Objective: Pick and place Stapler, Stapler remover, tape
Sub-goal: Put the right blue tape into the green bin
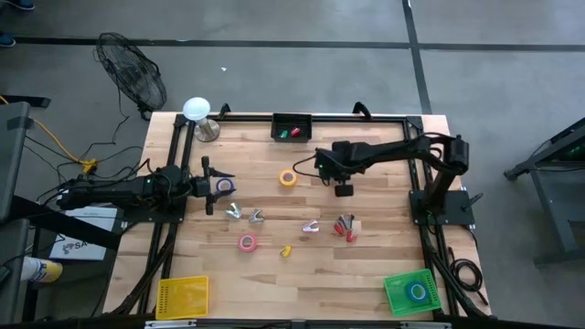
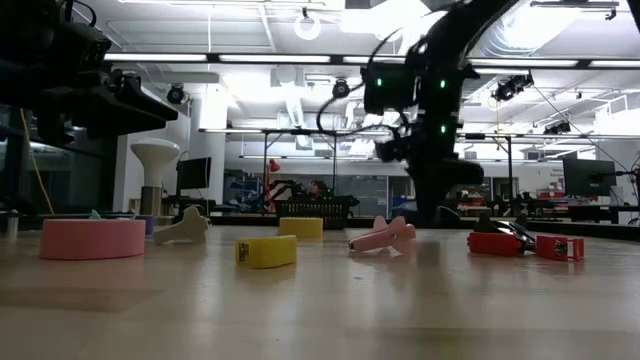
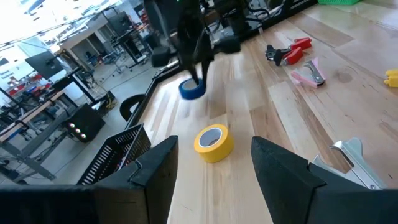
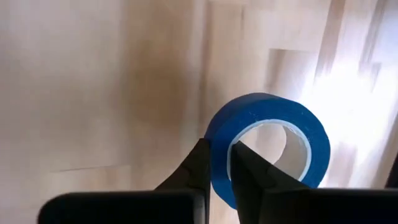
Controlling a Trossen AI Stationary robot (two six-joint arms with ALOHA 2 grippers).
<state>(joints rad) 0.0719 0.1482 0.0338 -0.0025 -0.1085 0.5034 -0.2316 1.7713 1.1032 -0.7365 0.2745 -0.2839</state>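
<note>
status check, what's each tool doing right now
Right tool pinching wall of blue tape, mid-table. Left tool open, empty, facing yellow tape. Nothing in the way.

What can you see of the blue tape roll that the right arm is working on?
The blue tape roll is a glossy ring with a pale inner core and an open centre. It is held tilted just above the wooden table, near the yellow tape roll. The right gripper pinches its wall, one finger outside, one inside the hole.
</note>
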